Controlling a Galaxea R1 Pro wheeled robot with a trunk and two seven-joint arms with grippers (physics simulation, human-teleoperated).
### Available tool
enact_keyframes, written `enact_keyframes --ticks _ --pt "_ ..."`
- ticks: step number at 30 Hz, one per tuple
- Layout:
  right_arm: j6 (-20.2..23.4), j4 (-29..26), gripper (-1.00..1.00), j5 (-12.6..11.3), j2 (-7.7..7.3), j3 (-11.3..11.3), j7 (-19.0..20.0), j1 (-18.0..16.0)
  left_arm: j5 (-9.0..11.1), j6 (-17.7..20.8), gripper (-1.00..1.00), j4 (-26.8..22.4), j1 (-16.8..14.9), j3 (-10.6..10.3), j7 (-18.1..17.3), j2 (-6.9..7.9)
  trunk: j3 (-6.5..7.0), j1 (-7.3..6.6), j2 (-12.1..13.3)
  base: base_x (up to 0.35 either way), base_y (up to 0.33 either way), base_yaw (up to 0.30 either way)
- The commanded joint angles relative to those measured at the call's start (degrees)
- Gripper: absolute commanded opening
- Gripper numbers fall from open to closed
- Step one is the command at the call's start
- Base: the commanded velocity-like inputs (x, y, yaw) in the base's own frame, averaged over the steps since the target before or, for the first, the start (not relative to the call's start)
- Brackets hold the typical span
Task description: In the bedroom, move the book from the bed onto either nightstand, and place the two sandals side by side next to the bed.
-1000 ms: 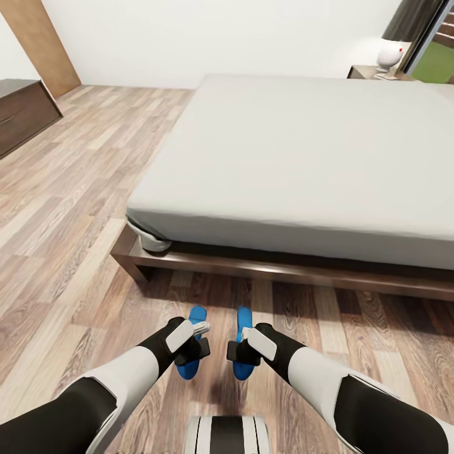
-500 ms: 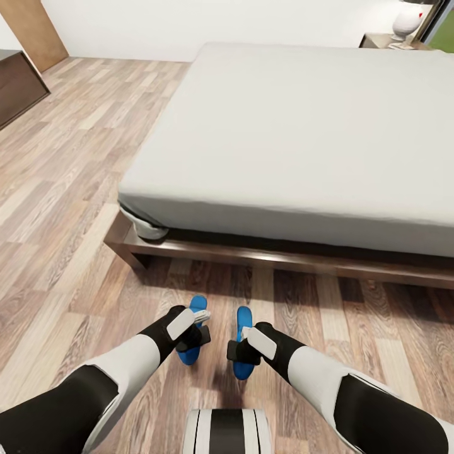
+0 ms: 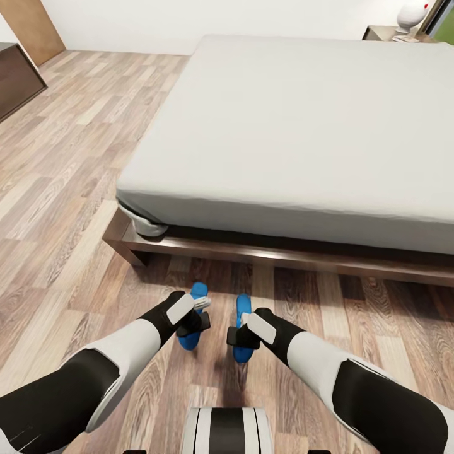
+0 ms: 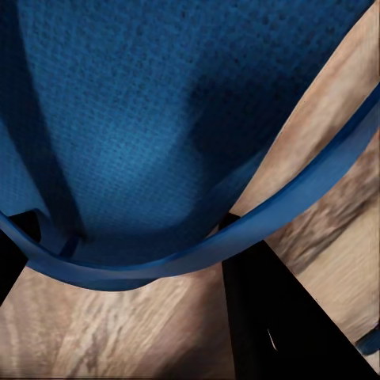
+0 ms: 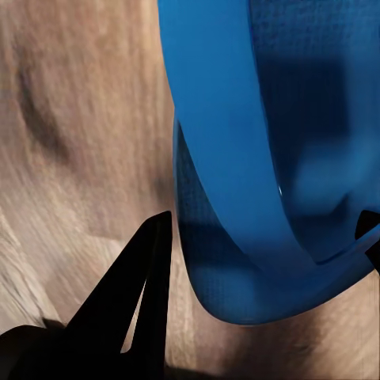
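Note:
Two bright blue sandals lie parallel just off the wood floor, in front of the bed (image 3: 296, 132) and its dark frame. My left gripper (image 3: 197, 318) is shut on the left sandal (image 3: 199, 291). In the left wrist view its sole (image 4: 158, 119) and strap sit between the black fingers (image 4: 269, 317). My right gripper (image 3: 238, 332) is shut on the right sandal (image 3: 243, 307). The right wrist view has that sandal (image 5: 301, 119) edge-on beside a dark finger (image 5: 134, 301). The book is out of view.
A nightstand (image 3: 381, 31) with a white lamp base (image 3: 413, 12) stands at the bed's far right corner. A low dark wood chest of drawers (image 3: 16, 82) and a brown door (image 3: 31, 25) are at the far left. Plank floor stretches along the bed's left side.
The head view has tipped down and come closer to the bed. Both grippers and the sandals sit slightly nearer the bed frame, keeping the same hold.

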Motion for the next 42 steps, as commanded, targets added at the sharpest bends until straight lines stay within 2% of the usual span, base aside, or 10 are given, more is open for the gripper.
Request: enact_keyframes --ticks 1,12,19,26,35,42 --pt "0.0 0.0 -1.0 -0.7 0.0 0.2 -0.4 -0.2 0.6 0.1 -1.0 0.0 0.0 -0.3 0.2 0.02 -0.04 -0.01 0.0 0.0 0.0 0.001" --pt "0.1 0.0 -1.0 -0.7 0.0 0.2 -0.4 -1.0 0.9 -0.3 -1.0 2.0 -0.1 -0.2 0.3 0.04 -0.05 -0.01 0.0 0.0 0.0 0.0" --pt "0.0 0.0 -1.0 -0.7 0.0 0.2 -0.4 -1.1 1.0 -2.8 -1.0 2.6 -0.1 -0.2 0.3 -0.06 -0.05 -0.01 0.0 0.012 0.0 0.0" --pt "0.0 0.0 -1.0 -0.7 0.0 0.2 -0.4 -1.1 0.9 -3.0 -1.0 2.7 -0.1 -0.2 0.2 -0.06 -0.05 -0.01 0.0 0.179 0.0 0.0" --pt "-0.1 0.1 -1.0 -0.8 0.0 0.2 -0.4 -1.1 0.8 -2.9 -1.0 2.8 -0.1 -0.2 -0.1 -0.06 -0.05 -0.01 0.0 0.021 0.0 0.0" --pt "-0.1 0.1 -1.0 -0.8 0.0 0.3 -0.4 -1.1 0.8 -2.8 -1.0 3.0 -0.1 -0.3 -0.1 -0.06 -1.6 0.17 -0.1 0.0 0.0 0.0"
